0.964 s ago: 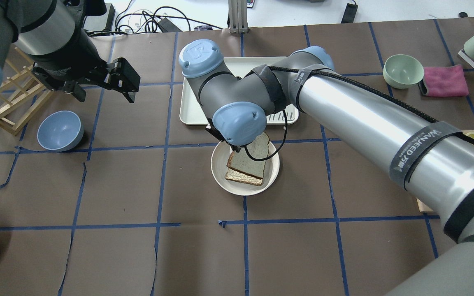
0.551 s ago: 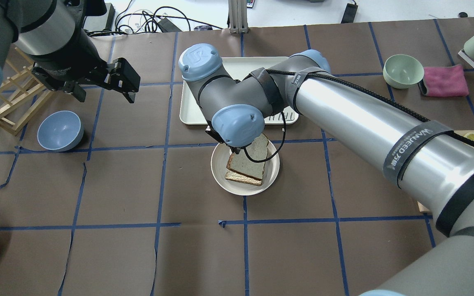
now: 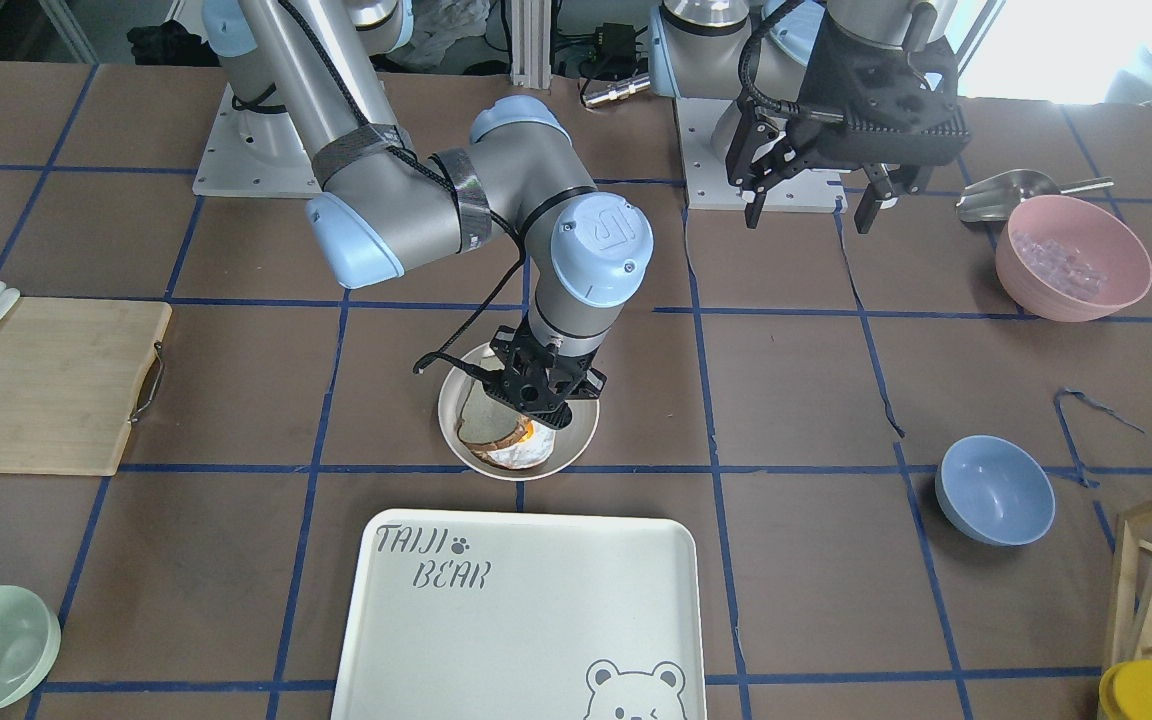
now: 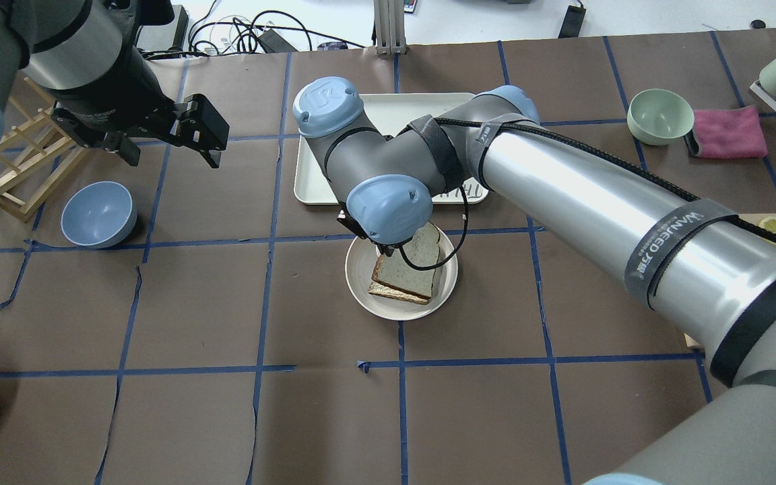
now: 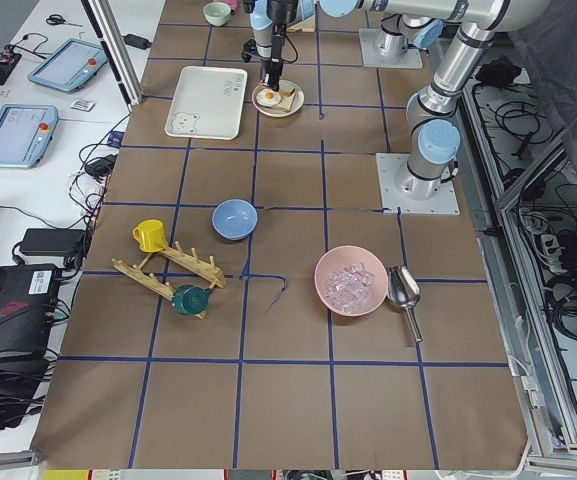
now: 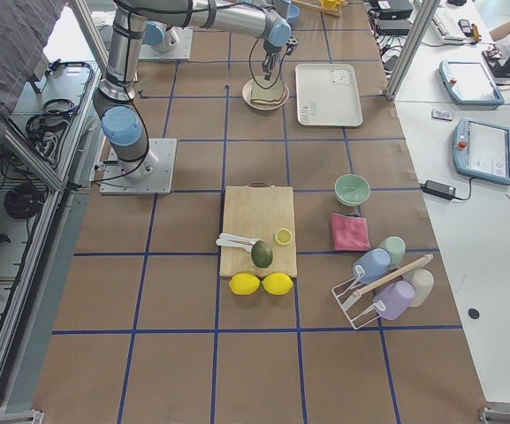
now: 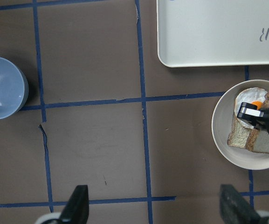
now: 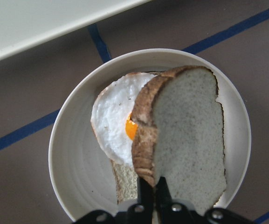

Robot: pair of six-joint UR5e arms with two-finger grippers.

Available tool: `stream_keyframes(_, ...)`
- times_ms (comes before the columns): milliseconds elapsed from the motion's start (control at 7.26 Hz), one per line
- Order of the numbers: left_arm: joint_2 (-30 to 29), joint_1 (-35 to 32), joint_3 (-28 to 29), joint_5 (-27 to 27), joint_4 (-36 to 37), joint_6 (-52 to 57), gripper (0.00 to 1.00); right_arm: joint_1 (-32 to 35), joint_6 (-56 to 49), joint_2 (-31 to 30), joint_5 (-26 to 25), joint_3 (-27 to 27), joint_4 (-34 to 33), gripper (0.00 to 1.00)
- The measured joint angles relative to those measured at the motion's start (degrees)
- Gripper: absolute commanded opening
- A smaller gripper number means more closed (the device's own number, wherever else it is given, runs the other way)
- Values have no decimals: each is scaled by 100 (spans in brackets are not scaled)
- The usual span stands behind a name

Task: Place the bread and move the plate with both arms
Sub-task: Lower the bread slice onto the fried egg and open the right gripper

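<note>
My right gripper (image 8: 153, 186) is shut on the lower edge of the pale bread (image 8: 185, 140). It holds the slice tilted over the fried egg (image 8: 113, 116), which lies on a tanner slice in the round cream plate (image 8: 69, 140). In the overhead view the bread (image 4: 415, 266) leans down over the plate (image 4: 361, 289), just below the right wrist. The front view shows the right gripper (image 3: 534, 395) low over the plate (image 3: 576, 440). My left gripper (image 4: 216, 131) is open and empty. It hangs high over the table, well to the left of the plate (image 7: 223, 140).
The bear-print tray (image 4: 314, 182) lies just beyond the plate. A blue bowl (image 4: 98, 212) and a wooden rack (image 4: 24, 168) are at the left. A green bowl (image 4: 659, 114) and pink cloth (image 4: 728, 131) are at the far right. A cutting board (image 3: 46, 380) and pink bowl (image 3: 1071, 255) flank the table.
My right wrist has shifted slightly and come down, so the bread leans lower over the egg and plate. My left arm has not moved.
</note>
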Motion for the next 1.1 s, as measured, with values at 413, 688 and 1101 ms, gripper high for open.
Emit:
stream_keyframes(413,-83,-1,61,5,-40,22,100,97,12,10,246,12,-19,27)
stream_keyframes(688,-178,-8,130,-25,-44,24,100,105,-27,16,245,31,-31,28)
stream_keyframes(1101,-356,2,57,-65,-220,-17,100,101,-21,20,113,98,-50,70)
